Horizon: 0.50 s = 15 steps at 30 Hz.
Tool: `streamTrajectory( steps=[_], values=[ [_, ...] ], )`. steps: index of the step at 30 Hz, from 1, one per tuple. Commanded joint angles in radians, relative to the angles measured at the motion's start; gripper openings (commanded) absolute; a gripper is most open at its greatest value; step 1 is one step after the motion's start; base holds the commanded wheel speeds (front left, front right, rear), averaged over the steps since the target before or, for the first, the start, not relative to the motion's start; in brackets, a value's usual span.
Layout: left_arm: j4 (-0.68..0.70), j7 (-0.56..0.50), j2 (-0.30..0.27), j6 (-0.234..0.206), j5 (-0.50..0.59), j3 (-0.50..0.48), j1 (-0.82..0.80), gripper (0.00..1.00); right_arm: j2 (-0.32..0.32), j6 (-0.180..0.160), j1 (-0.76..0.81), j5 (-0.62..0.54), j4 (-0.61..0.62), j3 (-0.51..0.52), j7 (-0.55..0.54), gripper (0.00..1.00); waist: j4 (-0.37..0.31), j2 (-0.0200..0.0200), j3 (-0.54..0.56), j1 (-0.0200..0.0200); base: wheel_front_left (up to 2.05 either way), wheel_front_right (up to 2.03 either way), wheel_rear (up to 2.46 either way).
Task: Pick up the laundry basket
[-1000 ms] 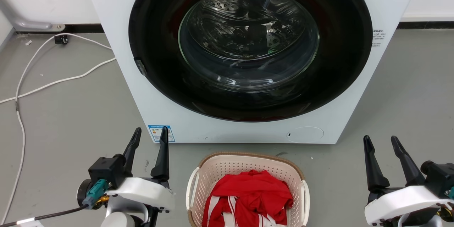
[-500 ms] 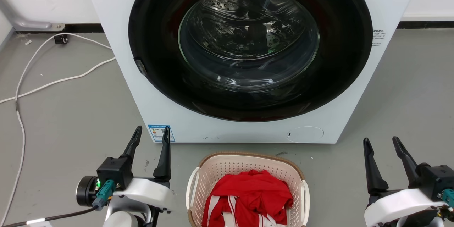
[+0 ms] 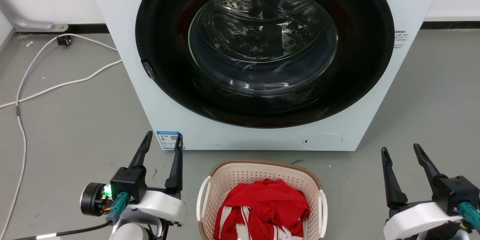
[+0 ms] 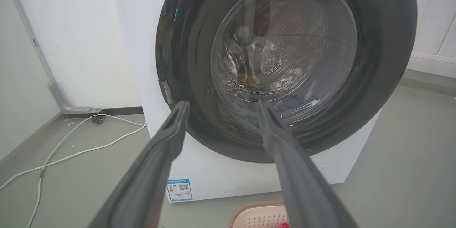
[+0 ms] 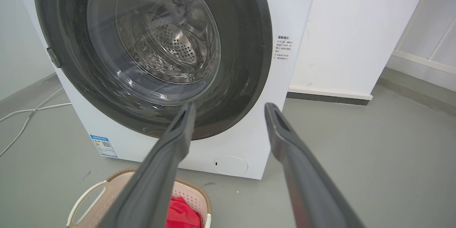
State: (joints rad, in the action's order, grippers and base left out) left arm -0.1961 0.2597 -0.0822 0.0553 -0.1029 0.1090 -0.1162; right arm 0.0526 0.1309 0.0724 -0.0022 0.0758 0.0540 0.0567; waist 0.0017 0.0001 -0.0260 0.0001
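Item: basket (image 3: 262, 164), on the floor before the washer (image 3: 112, 26), between our claws. Perforated plastic holding red clothes (image 3: 266, 210); we judge it light, stiff, slightly flexible. Best hold: white side handles (image 3: 202, 198). Left claw (image 3: 164, 136), right claw (image 3: 400, 148): fingers apart, empty.

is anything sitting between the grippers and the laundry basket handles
Nothing visible does. The laundry basket sits on the floor between the open left gripper and right gripper; just grey floor lies between each and the white handle on its side. The washing machine stands behind it, off both paths.
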Motion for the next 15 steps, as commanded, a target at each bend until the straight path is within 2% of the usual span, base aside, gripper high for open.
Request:
streamTrajectory(
  steps=[1, 15],
  values=[
    [-0.001, 0.008, 0.003, -0.005, 0.015, 0.0, -0.008, 1.0, -0.005, 0.0, 0.014, -0.016, 0.007, 0.0, 0.004, 1.0, 0.0, -0.0001, 0.001, -0.0001, 0.0, 0.0, 0.0],
    [-0.012, 0.006, 0.008, -0.008, 0.001, -0.007, -0.003, 1.0, -0.004, 0.0, 0.007, 0.009, -0.002, 0.003, -0.003, 1.0, 0.001, -0.0001, -0.003, -0.0001, 0.0, 0.0, 0.0]
  ],
)
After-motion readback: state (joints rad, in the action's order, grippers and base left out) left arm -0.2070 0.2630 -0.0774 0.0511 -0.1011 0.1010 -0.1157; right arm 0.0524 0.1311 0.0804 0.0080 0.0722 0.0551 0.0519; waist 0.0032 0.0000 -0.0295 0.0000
